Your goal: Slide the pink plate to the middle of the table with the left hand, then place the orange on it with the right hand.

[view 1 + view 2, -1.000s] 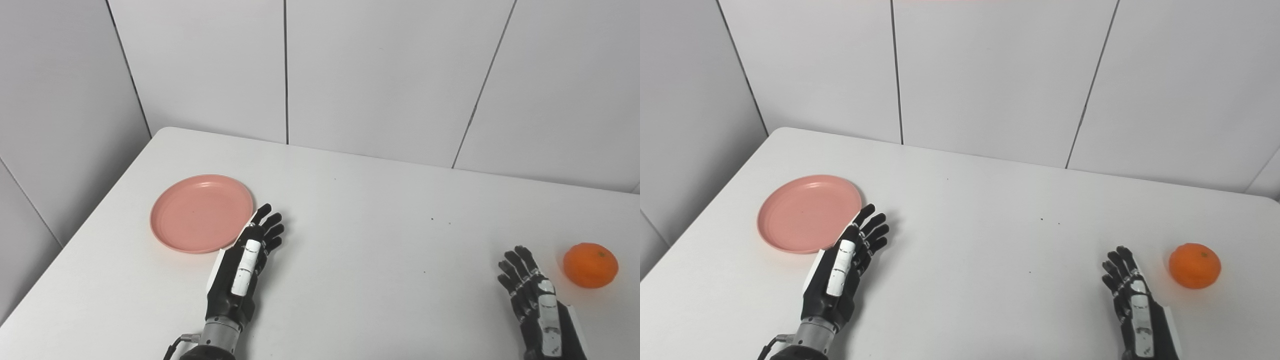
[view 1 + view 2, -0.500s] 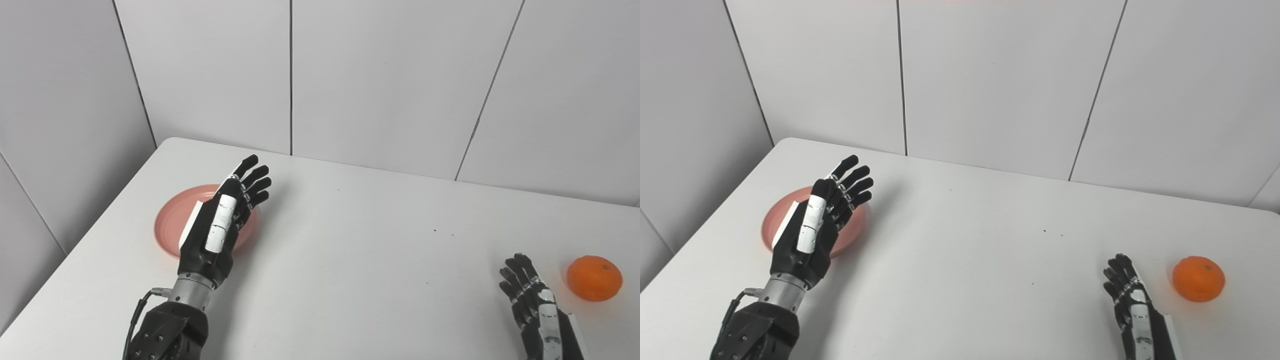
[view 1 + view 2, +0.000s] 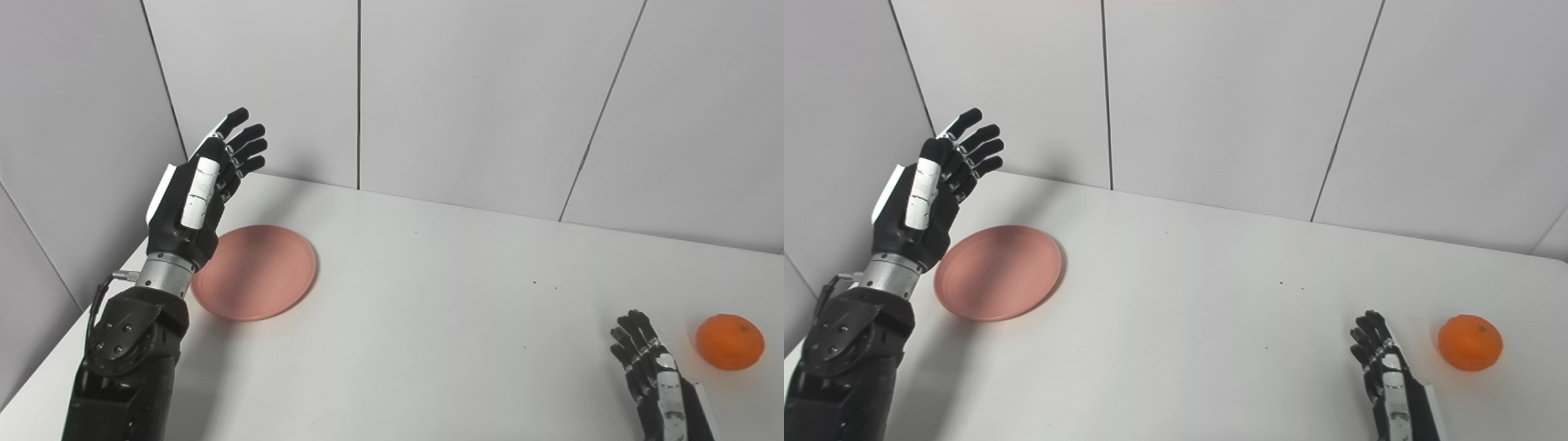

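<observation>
left eye view gave me the clearest read. my left hand [image 3: 196, 190] was raised well above the surface [image 3: 429, 294], off the far left corner, fingers spread and holding nothing. it hung above and to the left of the pink plate [image 3: 254, 271], not touching it. the plate lay flat near the left edge of the surface, toward the far side, so by my judgement the slide to the middle was not yet done. my right hand [image 3: 658, 376] rested low at the near right, fingers loosely apart and empty, just beside the orange [image 3: 730, 342], which sat by the right edge and apart from the hand.

i judged the plate to be light, stiff plastic with a shallow raised rim and a smooth underside, so it should glide easily on that slick white top. i would not try to pinch it. better to lay the fingers flat inside the well, or hook the left rim from outside and push toward the centre. too much downward weight near one edge could tip it; too quick a shove could send it skating past the middle.

the orange looked firm, round and a little dimpled, with decent grip on the skin but ready to roll if nudged. i would close around its widest part from above, then set it in the plate's well, not on the rim.
</observation>
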`<action>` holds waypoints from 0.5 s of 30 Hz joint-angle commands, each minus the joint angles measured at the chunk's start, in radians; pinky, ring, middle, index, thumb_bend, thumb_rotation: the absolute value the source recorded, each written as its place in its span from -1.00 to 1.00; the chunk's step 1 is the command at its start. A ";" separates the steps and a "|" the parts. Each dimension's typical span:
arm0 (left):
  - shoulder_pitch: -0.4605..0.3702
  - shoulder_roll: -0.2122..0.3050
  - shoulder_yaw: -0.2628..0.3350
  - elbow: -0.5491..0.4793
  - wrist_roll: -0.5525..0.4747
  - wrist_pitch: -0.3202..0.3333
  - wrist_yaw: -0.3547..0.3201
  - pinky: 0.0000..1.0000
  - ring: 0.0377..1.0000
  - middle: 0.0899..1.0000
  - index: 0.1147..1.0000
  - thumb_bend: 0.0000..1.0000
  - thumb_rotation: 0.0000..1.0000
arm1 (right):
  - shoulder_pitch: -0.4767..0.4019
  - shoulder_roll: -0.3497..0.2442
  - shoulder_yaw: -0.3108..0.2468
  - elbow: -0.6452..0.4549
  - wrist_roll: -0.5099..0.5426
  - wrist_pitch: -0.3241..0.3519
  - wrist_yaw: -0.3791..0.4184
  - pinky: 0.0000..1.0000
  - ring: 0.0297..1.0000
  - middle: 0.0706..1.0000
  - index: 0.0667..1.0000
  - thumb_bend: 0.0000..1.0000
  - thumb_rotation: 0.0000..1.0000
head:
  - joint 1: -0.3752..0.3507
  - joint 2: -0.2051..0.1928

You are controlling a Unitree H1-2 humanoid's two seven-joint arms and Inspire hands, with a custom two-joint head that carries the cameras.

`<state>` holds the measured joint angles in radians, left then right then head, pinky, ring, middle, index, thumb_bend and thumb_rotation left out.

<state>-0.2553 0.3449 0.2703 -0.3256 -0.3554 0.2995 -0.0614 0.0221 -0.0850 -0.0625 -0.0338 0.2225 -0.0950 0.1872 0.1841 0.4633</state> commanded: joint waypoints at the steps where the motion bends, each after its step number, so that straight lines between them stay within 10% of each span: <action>1: -0.036 0.038 0.022 0.019 -0.019 -0.039 -0.026 0.75 0.75 0.76 0.79 0.81 0.73 | 0.053 0.029 0.020 0.103 0.012 -0.029 0.017 0.90 0.84 0.83 0.81 0.54 0.83 | 0.001 0.002; 15: -0.116 0.120 0.087 0.408 -0.036 -0.239 -0.149 0.71 0.71 0.73 0.84 0.80 0.71 | 0.052 0.033 0.024 0.106 0.013 -0.031 0.015 0.87 0.83 0.81 0.80 0.53 0.78 | -0.004 0.004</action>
<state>-0.3256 0.4235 0.3451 0.0782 -0.3915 0.1206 -0.1923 0.0200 -0.0872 -0.0597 -0.0310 0.2223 -0.0951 0.1870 0.1795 0.4663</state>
